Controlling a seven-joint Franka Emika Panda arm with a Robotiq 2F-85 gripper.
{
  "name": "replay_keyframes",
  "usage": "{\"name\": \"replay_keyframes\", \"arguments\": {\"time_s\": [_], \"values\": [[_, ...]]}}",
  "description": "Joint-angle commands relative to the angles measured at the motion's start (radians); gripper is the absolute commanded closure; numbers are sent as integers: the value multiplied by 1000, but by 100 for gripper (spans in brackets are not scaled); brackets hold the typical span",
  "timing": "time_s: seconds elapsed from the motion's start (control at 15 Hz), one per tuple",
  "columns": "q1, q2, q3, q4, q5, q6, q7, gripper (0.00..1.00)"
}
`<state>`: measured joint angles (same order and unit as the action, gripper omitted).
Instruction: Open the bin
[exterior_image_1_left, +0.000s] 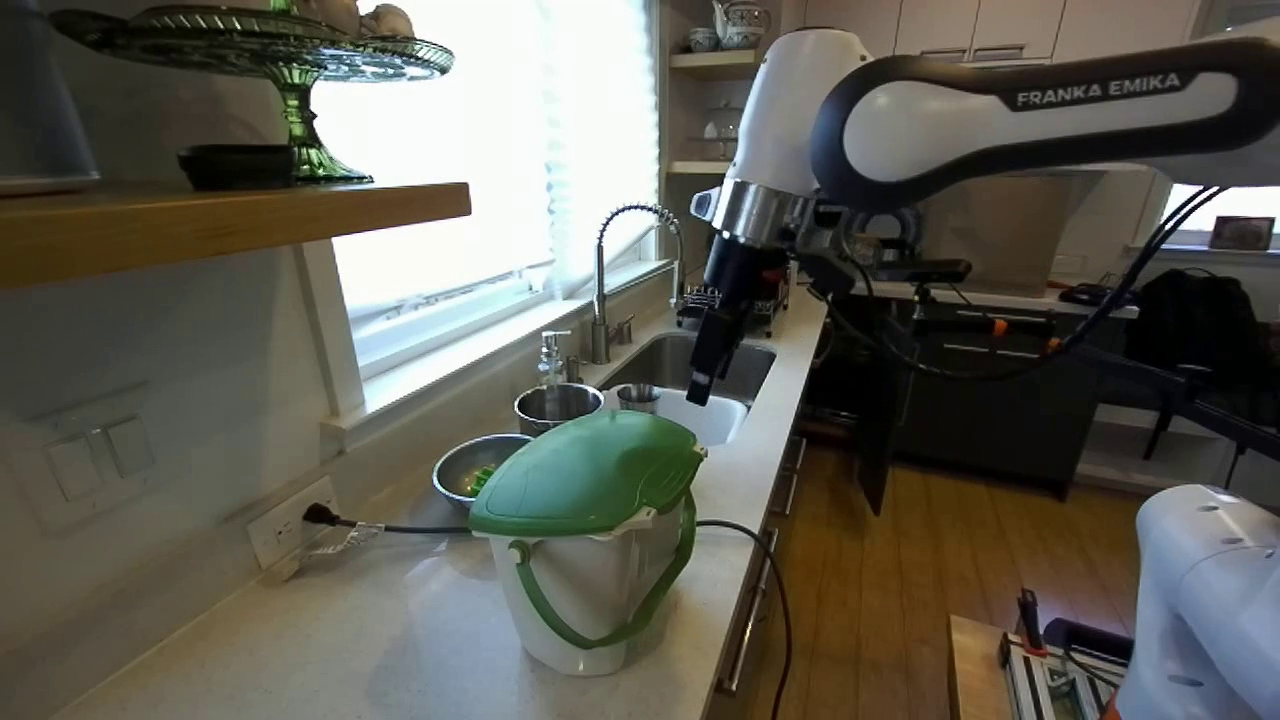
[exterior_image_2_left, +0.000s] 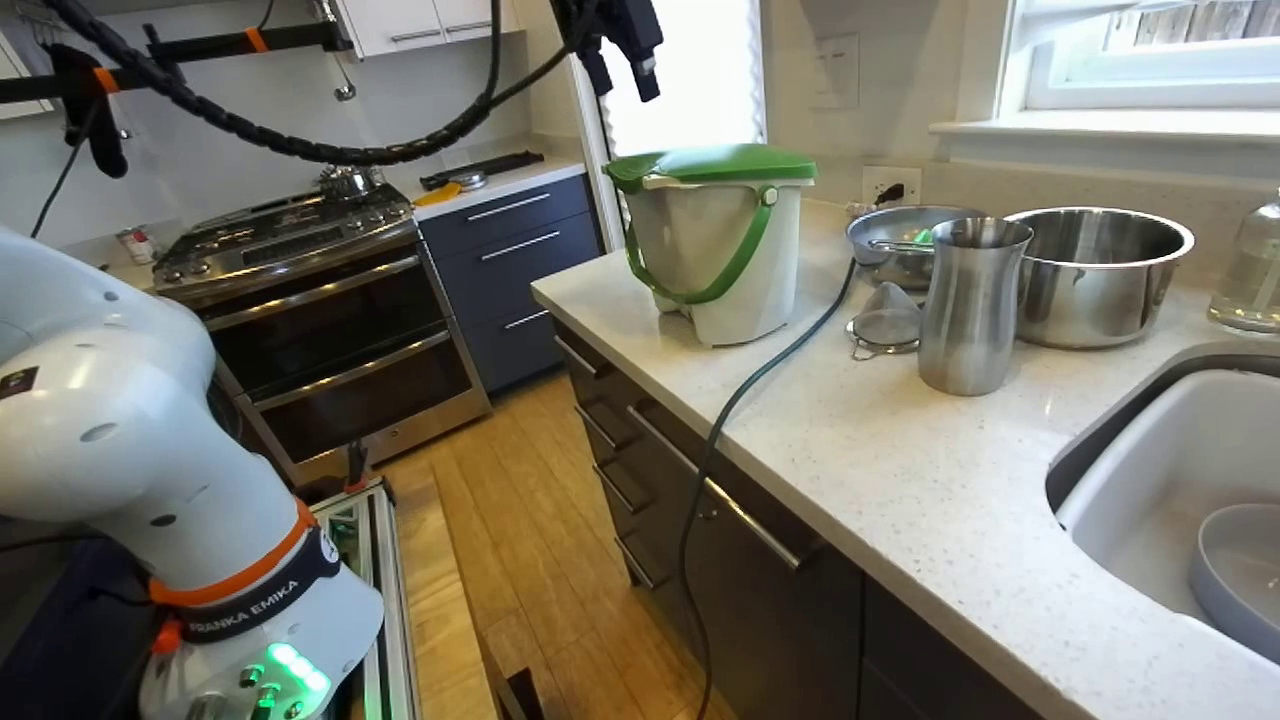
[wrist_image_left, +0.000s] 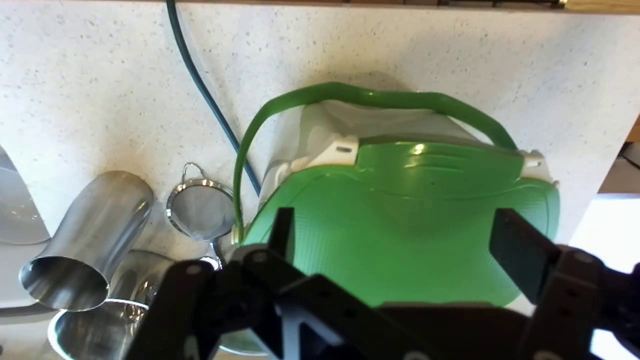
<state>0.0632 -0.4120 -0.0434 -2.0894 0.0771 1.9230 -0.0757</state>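
Sitting below the pincer (wrist_image_left: 395, 235), the white bin (exterior_image_2_left: 690, 235) has its green lid (wrist_image_left: 400, 215) down, so yeah, closed. Pincer's fingers (wrist_image_left: 520, 250) are spread wide, hanging above that lid. Left of the pincer in the wrist view: little strainer (wrist_image_left: 202, 212), then steel cup (wrist_image_left: 95, 230).

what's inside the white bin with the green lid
The contents can't be seen: the green lid lies shut over the bin in all three views. Only the bin's outside shows, with its green handle hanging down.
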Motion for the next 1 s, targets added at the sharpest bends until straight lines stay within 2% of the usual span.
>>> {"name": "replay_keyframes", "arguments": {"time_s": [0.0,0.07,0.13,0.47,0.93], "values": [[-14,51,-94,25,122,37,-149,0],[-25,66,-105,37,135,3,-150,0],[-32,36,-69,19,91,17,-116,0],[-39,42,-63,23,94,19,-126,0],[-62,205,-178,137,325,-22,-202,0]]}}
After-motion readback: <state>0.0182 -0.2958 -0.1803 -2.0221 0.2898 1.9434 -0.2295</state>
